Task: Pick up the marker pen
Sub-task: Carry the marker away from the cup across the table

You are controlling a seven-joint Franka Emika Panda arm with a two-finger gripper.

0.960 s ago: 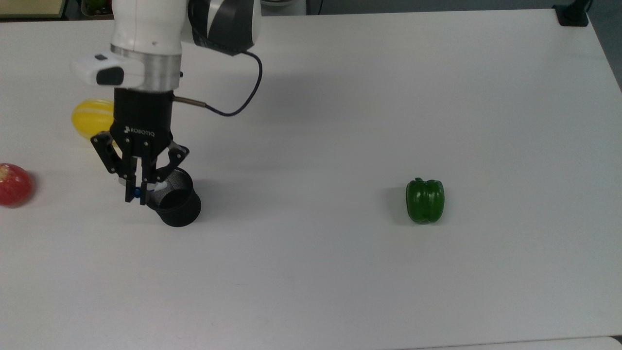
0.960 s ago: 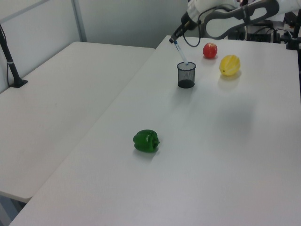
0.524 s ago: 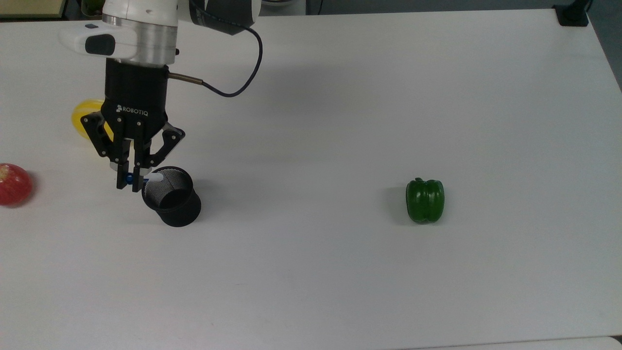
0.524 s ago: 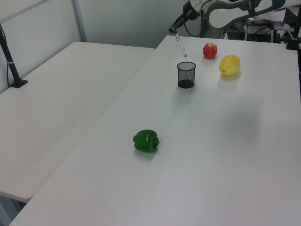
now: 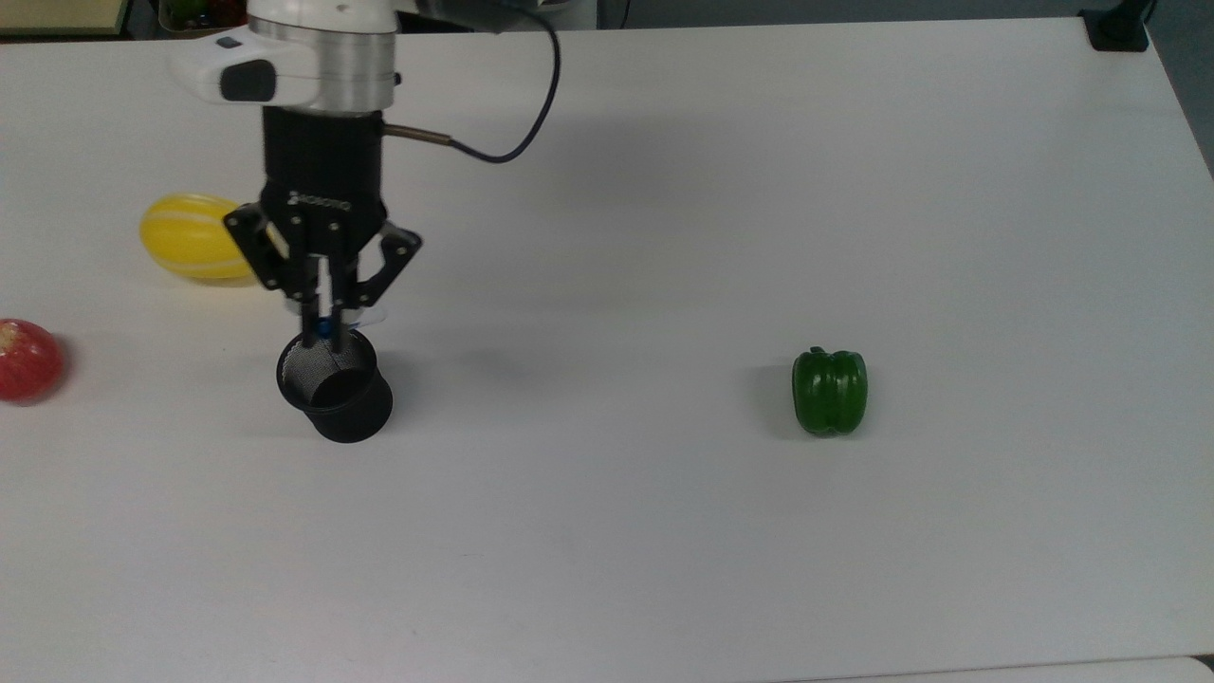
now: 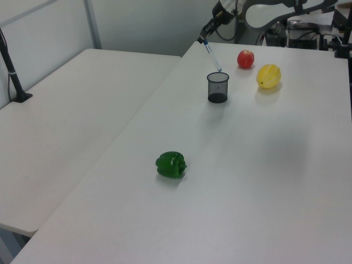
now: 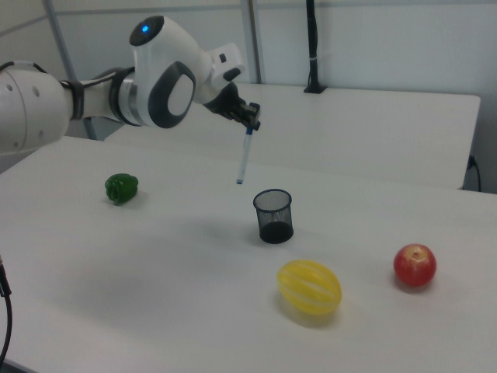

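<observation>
The white table (image 5: 664,531) carries a yellow melon (image 5: 190,237), red apple (image 5: 28,360) and green pepper (image 5: 830,391). The hand (image 7: 250,124) is clamped on the marker pen (image 7: 244,159), hanging above the black mesh cup (image 7: 273,216), clear of it.

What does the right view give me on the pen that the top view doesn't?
Right view alone: the whole pen hanging from the pincer, its lower end above the cup rim and off to the right view's left, clear of the mesh.

Top view alone: the pen foreshortened to a blue spot between the fingers, overlapping the cup rim; also the cable looping off the wrist.

Both: pincer shut on the pen, cup upright, with the pepper, apple and yellow fruit resting on the table.
</observation>
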